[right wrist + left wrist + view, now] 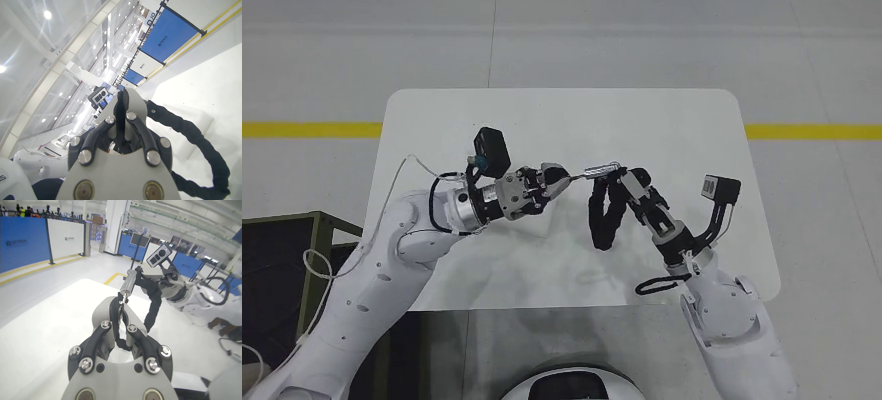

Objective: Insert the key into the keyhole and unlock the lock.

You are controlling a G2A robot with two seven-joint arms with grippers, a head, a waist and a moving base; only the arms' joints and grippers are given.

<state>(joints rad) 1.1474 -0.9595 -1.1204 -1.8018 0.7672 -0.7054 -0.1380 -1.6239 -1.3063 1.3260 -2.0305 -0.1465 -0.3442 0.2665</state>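
Above the tabletop (542, 110), left hand (554, 182) pinched the key (123, 299) at the lock (128, 283); right hand (121, 98) clamped its cable (189, 128). Off-axis twisting risked jamming it.

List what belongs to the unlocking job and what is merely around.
Job: key, lock cylinder, black sleeved cable, left claw, right claw.
Merely around: table, yellow floor line, blue barrier panels.
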